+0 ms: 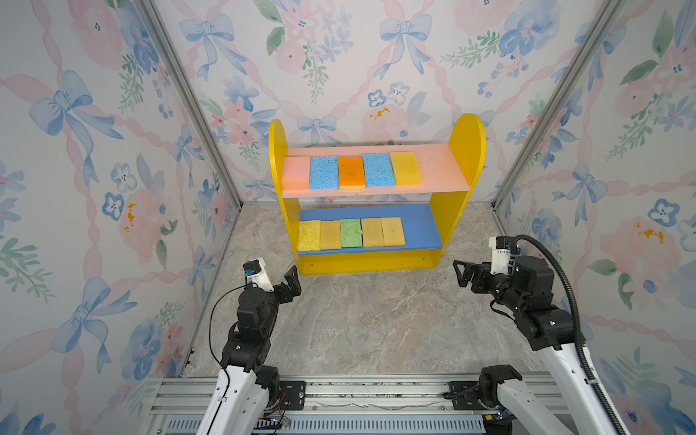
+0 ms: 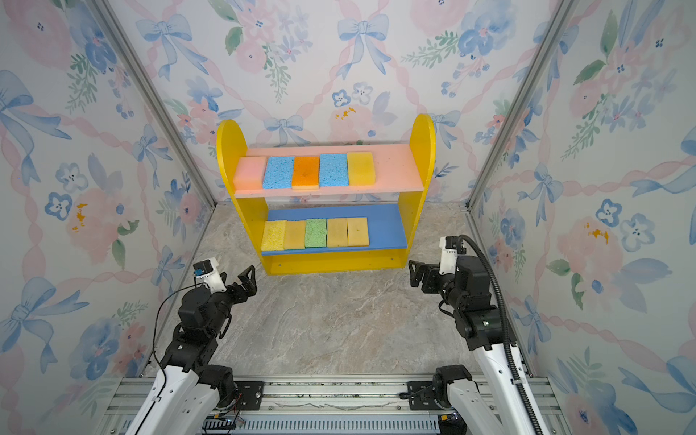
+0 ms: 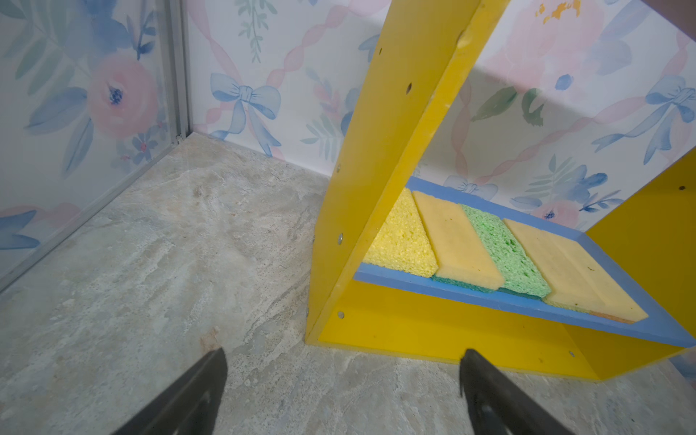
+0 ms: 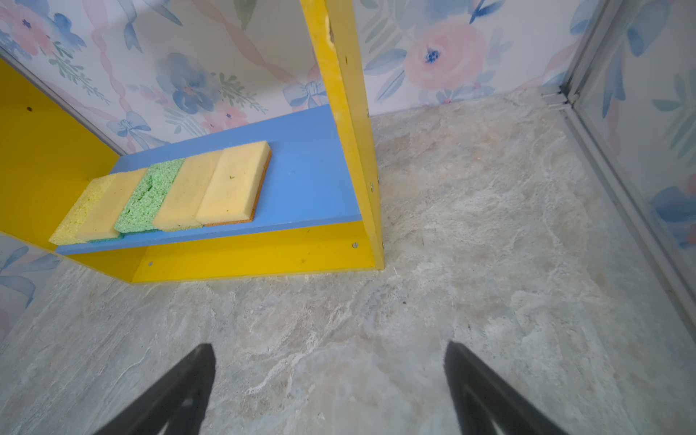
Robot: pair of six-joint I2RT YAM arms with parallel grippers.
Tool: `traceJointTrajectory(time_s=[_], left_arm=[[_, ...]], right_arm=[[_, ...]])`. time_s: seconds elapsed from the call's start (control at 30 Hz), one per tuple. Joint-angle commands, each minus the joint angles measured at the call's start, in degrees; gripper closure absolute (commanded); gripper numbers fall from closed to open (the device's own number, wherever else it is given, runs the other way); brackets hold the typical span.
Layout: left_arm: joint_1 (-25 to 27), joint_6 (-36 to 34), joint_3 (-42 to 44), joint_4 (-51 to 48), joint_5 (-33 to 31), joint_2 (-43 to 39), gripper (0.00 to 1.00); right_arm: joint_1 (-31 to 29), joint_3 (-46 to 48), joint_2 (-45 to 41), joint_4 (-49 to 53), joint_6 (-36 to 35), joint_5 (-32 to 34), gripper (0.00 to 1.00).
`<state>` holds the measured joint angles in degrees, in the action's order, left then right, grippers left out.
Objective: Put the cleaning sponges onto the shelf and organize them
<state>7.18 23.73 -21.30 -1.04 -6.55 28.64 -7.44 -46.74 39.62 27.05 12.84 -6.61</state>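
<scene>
The shelf (image 1: 457, 196) stands at the back against the wall. Its pink upper board carries a row of cleaning sponges: pink (image 1: 296, 173), blue (image 1: 324, 172), orange (image 1: 351, 172), blue (image 1: 378, 170), yellow (image 1: 405, 168). Yellow (image 1: 309, 235), tan (image 1: 330, 235), green (image 1: 351, 233) and two tan sponges (image 1: 382, 232) lie flat on the blue lower board. My left gripper (image 1: 287, 280) hovers open off the shelf's front left corner. Off the front right corner my right gripper (image 1: 460, 274) is open too. Both wrist views show only floor between the fingers (image 3: 211, 376) (image 4: 196, 373).
Floral walls with metal corner posts (image 1: 196, 113) close in the marble-patterned floor (image 1: 369, 320) on three sides. A metal rail (image 1: 350, 395) carrying both arm bases runs along the front. The right end of each shelf board (image 1: 422, 229) is bare.
</scene>
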Motion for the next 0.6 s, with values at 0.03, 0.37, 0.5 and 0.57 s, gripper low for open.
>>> traceJointTrajectory(time_s=[0.03, 0.37, 0.5, 0.57], left_arm=[[0.03, -4.37, -0.55, -1.53, -10.48, -0.53, 0.02], [-0.31, -13.19, 10.9, 35.35, -29.25, -3.01, 0.02], [-6.0, -18.13, 14.02, 46.77, -21.54, 9.57, 0.02], [-8.69, -16.06, 11.06, 46.83, -20.82, 17.0, 0.02]], right_arm=[[0.31, 3.43, -4.26, -7.1, -2.01, 10.68, 0.03], [6.06, 1.98, 12.98, -30.12, -3.77, 18.05, 0.03], [13.93, -7.45, 26.46, -31.53, -0.15, 11.61, 0.03], [16.73, -11.11, 31.58, -33.81, 1.44, 10.04, 0.03]])
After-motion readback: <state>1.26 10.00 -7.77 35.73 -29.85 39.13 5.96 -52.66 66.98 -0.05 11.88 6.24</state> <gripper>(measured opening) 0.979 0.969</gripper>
